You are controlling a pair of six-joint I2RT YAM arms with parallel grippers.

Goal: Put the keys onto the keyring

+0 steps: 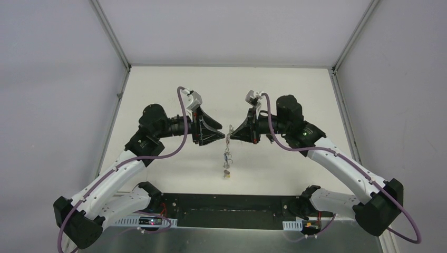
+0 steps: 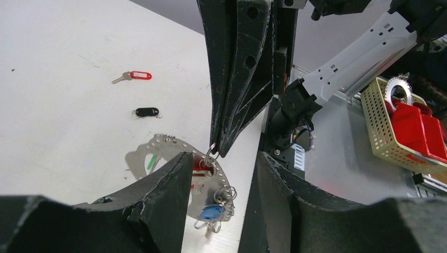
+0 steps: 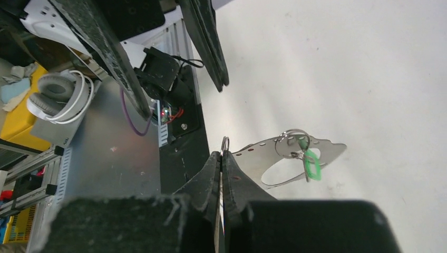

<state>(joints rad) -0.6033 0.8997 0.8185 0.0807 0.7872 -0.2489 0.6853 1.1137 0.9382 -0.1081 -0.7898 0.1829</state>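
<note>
Here, right hand clamps a thin wire ring; left hand stands parted, matte black.

I am pinching a small wire loop in my right gripper. The keyring, a flat silvery crescent plate with holes along its rim, is hanging from that loop above the table. A green-tagged key, a blue-tagged key and a red one are dangling from it on small rings. A red-tagged key and a black tag are lying apart on the table.
</note>
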